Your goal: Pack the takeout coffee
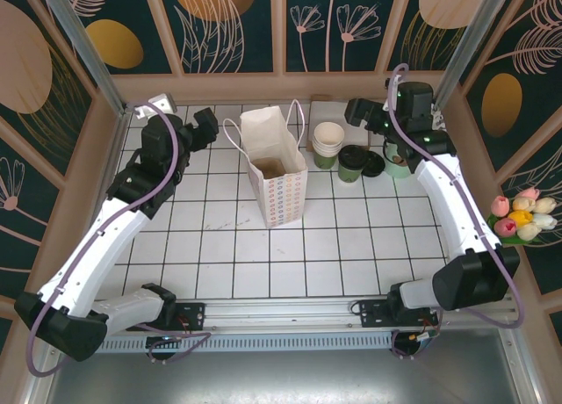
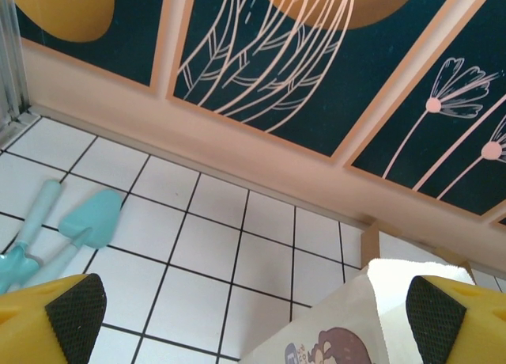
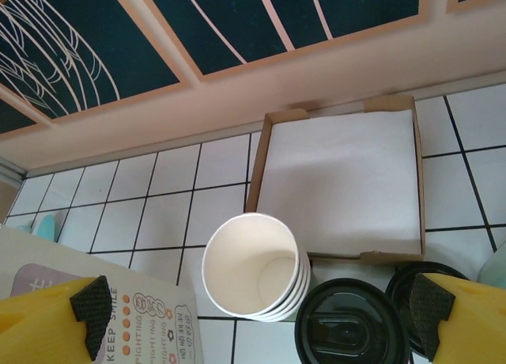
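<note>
The takeout coffee (image 1: 352,163), a small green cup with a black lid (image 3: 348,329), stands on the tiles right of the white paper bag (image 1: 274,174). The bag is upright with its mouth open. My right gripper (image 1: 361,113) hovers open above and behind the cup; in the right wrist view the gripper (image 3: 261,309) has the cup stack between its yellow fingers (image 3: 433,304) and the coffee lower right. My left gripper (image 1: 205,126) hangs open left of the bag, holding nothing. In its wrist view the gripper (image 2: 254,316) looks past the bag's top corner (image 2: 360,320).
A stack of lidless cups (image 1: 327,144) stands between bag and coffee. A loose black lid (image 3: 405,278) lies right of the coffee. A cardboard tray of white napkins (image 3: 340,182) sits by the back wall. Teal toy shovels (image 2: 75,225) lie far left; tulips (image 1: 523,216) at the right.
</note>
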`<move>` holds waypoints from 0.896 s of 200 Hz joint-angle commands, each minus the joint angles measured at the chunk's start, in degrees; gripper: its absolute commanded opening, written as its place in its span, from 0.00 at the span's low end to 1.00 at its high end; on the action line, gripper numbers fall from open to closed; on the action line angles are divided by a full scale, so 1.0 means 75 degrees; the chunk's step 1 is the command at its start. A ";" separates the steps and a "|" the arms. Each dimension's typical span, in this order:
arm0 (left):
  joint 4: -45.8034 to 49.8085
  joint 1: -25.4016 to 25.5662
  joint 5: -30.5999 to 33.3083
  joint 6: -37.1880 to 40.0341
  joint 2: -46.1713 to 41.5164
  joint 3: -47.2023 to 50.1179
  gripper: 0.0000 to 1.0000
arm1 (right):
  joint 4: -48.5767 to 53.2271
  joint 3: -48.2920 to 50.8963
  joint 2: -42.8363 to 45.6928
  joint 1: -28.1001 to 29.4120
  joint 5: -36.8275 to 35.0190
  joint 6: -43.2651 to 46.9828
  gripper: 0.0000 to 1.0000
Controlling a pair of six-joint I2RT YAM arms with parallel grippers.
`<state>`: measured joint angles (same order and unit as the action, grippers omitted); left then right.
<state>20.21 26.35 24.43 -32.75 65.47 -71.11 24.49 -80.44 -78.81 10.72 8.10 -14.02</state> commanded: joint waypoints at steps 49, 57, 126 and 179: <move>0.0276 -0.0033 -0.0330 -0.0121 -0.0280 0.0156 0.99 | 0.1059 -0.0432 -0.0904 -0.0155 0.0075 0.0766 0.94; 0.0305 -0.0033 -0.0355 -0.0115 -0.0269 0.0153 0.99 | 0.1375 -0.0634 -0.1155 -0.0153 0.0019 0.0697 0.94; 0.0353 -0.0033 -0.0354 -0.0063 -0.0128 0.0178 0.99 | 0.2436 -0.0908 -0.2227 -0.0158 -0.0605 0.0993 0.99; 0.0411 -0.0033 -0.0297 -0.0027 -0.0096 0.0177 0.99 | 0.2465 -0.0654 -0.2569 -0.0154 -0.0108 0.1307 0.99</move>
<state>22.31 26.35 22.28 -33.30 64.45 -70.32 41.06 -85.56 -96.38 10.04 6.13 -6.00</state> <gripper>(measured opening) 0.987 0.990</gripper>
